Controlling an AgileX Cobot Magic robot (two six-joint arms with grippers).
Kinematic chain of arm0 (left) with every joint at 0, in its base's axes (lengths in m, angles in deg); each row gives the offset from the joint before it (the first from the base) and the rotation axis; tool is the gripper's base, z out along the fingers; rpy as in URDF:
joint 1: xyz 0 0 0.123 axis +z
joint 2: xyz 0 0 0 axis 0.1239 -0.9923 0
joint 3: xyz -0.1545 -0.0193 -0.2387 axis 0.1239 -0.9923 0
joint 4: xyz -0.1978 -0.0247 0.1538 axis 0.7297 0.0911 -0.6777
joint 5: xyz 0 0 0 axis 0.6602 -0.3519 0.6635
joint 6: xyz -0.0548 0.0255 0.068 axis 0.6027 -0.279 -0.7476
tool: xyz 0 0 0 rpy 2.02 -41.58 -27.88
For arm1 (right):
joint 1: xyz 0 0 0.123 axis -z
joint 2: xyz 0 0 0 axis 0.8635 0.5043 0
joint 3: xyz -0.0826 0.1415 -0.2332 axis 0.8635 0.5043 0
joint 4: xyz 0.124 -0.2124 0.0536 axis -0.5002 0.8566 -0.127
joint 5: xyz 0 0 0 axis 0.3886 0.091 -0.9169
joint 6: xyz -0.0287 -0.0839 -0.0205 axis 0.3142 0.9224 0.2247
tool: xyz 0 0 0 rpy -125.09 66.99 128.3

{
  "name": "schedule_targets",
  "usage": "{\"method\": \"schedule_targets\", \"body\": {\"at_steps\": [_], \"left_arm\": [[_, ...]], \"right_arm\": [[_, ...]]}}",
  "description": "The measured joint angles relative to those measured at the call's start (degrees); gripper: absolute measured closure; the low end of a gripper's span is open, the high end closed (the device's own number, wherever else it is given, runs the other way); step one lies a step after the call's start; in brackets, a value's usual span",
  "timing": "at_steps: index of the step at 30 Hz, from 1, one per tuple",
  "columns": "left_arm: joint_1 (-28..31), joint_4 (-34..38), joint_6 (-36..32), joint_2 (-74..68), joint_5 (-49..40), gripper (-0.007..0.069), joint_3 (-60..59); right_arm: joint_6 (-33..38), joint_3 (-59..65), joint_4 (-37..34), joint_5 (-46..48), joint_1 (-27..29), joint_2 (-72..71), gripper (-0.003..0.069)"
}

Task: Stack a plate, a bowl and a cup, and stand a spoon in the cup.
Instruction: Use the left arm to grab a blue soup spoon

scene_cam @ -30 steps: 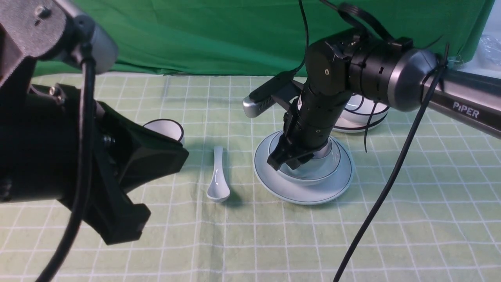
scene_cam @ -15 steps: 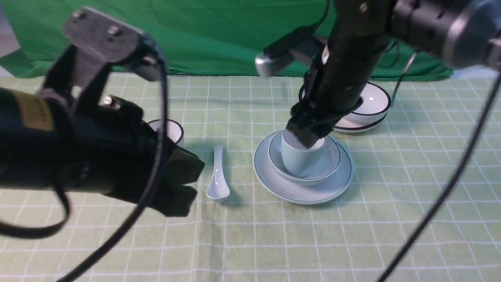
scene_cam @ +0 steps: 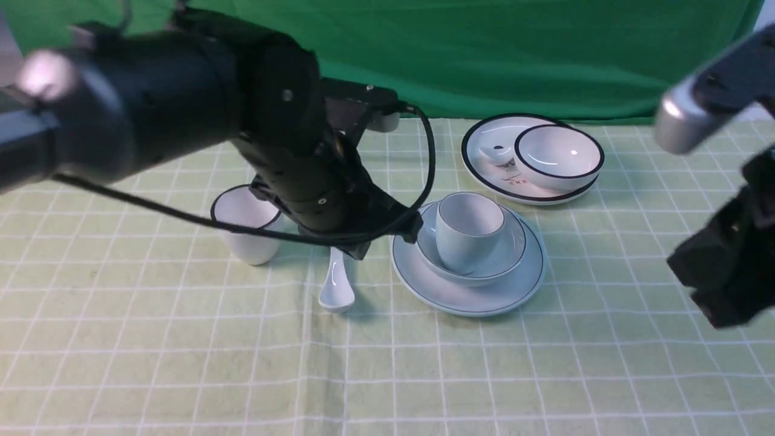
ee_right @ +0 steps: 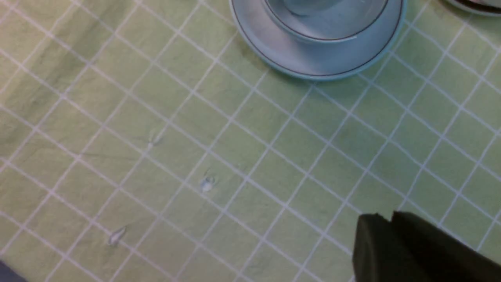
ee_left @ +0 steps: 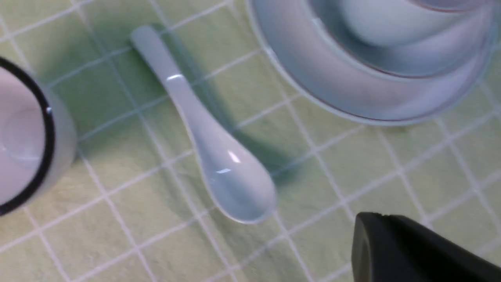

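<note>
At front-view centre, soup spoon (scene_cam: 336, 284) lay just below left gripper (scene_cam: 382, 240), handle up-frame, scoop down; right gripper (scene_cam: 720, 275) well apart, right edge. Left gripper was nearly shut, right gripper slightly open.

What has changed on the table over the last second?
The right end effector let go of the cup, lifted off it and pulled back to the robot's right. The left end effector swung forward and now hovers over the spoon handle. The cup stays in the bowl on the plate; the spoon, black-rimmed cup, black-rimmed bowl and printed plate have not moved.
</note>
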Motion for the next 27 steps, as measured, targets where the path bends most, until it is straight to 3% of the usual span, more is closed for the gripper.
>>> {"method": "schedule_targets", "body": {"at_steps": [7, 12, 15, 22, 27], "left_arm": [[4.44, -2.75, 1.57, -13.61, -2.35, 0.0443, 10.12], [6.07, -3.68, 1.57, -19.64, -1.56, 0.0314, 14.75], [6.2, -4.97, 1.57, -22.32, -0.02, 0.0274, 16.07], [6.2, -6.86, 2.49, -25.58, 3.83, 0.0293, 16.69], [6.15, -4.58, 2.77, -25.85, 3.72, 0.0455, 17.11]], "right_arm": [[-1.09, 7.65, 0.0, -0.98, 0.0, -13.46, 0.0576], [-2.09, 8.56, 0.0, 0.23, 0.0, -17.34, 0.0571], [-2.09, 8.56, 0.0, 1.12, 0.0, -18.19, 0.0568], [-2.09, 8.56, 0.0, 3.0, 0.0, -18.21, 0.0568], [-2.09, 8.56, 0.0, 3.0, 0.0, -18.21, 0.0568]]}}
